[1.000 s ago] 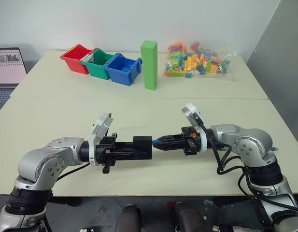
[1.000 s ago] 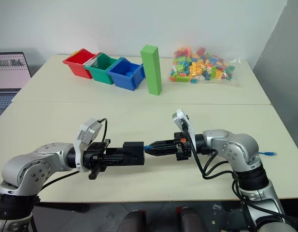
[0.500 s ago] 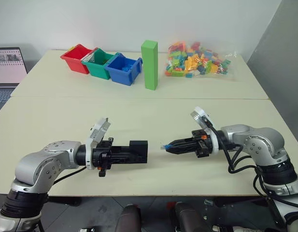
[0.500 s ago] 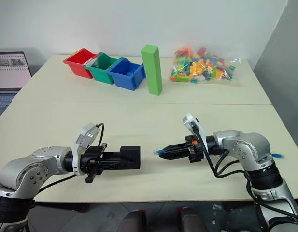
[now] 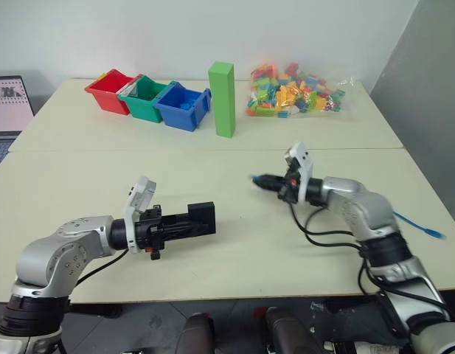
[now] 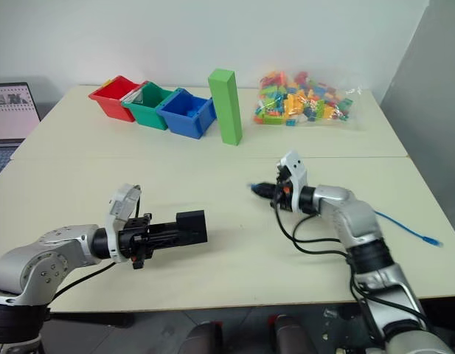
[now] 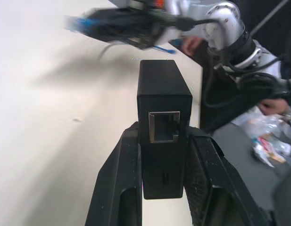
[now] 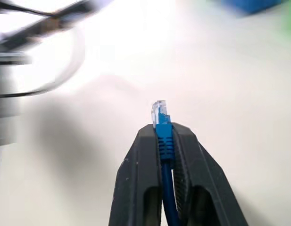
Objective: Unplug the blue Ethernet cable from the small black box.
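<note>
Plug's out: left claw [image 5: 184, 225] clamped on box [image 7: 163, 111], right claw [image 8: 163, 136] clamped on cable [image 8: 164, 141]. I'd lay both gently on the bench [image 5: 234, 166].

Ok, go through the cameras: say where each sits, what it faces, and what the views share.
Left and right eye views: on the head, looking down over the table at both arms.
Left wrist view: along the left gripper, shut on the small black box, socket empty.
Right wrist view: along the right gripper, shut on the blue Ethernet cable.
Shared: the box and the cable's plug show in the head views too.
</note>
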### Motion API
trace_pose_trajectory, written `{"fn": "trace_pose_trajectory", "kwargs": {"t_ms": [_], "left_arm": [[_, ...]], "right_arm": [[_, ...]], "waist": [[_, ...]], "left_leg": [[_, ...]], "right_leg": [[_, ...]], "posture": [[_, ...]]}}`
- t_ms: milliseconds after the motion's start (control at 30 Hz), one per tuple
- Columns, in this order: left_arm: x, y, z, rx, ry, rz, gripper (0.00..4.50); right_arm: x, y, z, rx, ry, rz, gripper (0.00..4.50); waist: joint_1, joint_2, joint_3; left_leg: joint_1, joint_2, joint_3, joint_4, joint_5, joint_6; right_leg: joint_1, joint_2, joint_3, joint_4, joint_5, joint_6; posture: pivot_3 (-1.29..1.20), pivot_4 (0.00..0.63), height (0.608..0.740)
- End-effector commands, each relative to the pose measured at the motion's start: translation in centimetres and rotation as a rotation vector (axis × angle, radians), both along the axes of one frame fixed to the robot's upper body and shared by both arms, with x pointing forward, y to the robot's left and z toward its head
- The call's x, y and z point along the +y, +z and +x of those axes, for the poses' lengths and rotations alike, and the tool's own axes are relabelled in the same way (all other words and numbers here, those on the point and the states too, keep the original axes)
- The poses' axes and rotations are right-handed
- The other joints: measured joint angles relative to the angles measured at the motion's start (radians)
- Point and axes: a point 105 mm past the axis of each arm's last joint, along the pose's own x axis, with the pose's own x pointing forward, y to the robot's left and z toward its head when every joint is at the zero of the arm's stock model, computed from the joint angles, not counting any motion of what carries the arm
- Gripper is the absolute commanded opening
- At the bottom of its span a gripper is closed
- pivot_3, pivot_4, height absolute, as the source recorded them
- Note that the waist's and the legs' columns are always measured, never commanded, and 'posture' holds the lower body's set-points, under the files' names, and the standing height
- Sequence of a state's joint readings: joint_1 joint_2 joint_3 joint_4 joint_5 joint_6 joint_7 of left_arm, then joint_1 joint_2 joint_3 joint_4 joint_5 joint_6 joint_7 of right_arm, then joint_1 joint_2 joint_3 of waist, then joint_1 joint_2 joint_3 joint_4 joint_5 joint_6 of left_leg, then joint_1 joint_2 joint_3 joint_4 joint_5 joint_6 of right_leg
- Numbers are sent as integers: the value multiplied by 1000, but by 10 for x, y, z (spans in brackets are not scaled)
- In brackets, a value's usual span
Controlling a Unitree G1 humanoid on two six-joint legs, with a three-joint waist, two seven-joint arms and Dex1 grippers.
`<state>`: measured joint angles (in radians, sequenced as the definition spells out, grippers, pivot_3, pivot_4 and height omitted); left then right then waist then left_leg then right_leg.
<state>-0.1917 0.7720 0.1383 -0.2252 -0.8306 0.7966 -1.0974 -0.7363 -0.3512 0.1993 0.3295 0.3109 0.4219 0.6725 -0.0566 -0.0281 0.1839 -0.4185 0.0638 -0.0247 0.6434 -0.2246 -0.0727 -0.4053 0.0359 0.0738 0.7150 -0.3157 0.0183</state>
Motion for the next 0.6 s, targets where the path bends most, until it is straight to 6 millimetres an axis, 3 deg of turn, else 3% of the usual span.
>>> {"fn": "trace_pose_trajectory", "kwargs": {"t_ms": [33, 167, 200, 300, 400, 500, 600], "left_arm": [[-2, 5, 8, -80, 64, 10, 799], [-6, 5, 12, -109, 106, 10, 799], [-6, 5, 12, -111, 110, 9, 799], [-5, 3, 14, -127, 144, 16, 799], [-1, 2, 21, -148, 212, 17, 799], [12, 4, 44, -213, 368, 36, 799], [32, 4, 75, -298, 567, 108, 799]], "right_arm": [[-11, -1, 47, -180, -260, -142, 38], [-8, -21, 65, -72, -392, -156, 38], [-8, -24, 66, -50, -394, -146, 737], [-12, -21, 68, -52, -400, -117, 1329], [-14, -9, 68, -65, -368, -60, 2131], [-10, 14, 57, -159, -244, -46, 2920], [7, 39, 20, -258, -12, -53, 3578]], "waist": [[0, 0, 0], [-4, 0, 0], [-3, 0, 0], [1, 0, 0], [2, 0, 0], [3, 1, 0], [9, 1, 1]], "left_leg": [[0, 0, 0, 0, 0, 0], [0, 0, 1, -1, 0, 0], [0, 0, 1, -2, 0, 0], [0, -1, 1, -3, 0, 0], [0, -2, 1, -2, 0, 0], [0, -1, 1, -2, 0, 0], [0, -1, 0, -2, 0, 0]], "right_leg": [[0, 0, 0, 0, 0, 0], [-1, -1, 1, 0, 3, -5], [-1, -1, 1, 0, 3, -6], [-1, -2, 0, 0, 3, -6], [0, -3, 1, -1, 3, -6], [0, -3, 0, 0, 3, -6], [0, -2, -1, 0, 3, -6]], "posture": [[0, 150, 740], [0, 150, 740], [0, 150, 740], [0, 150, 740], [0, 150, 740], [0, 150, 740], [0, 150, 740]]}}
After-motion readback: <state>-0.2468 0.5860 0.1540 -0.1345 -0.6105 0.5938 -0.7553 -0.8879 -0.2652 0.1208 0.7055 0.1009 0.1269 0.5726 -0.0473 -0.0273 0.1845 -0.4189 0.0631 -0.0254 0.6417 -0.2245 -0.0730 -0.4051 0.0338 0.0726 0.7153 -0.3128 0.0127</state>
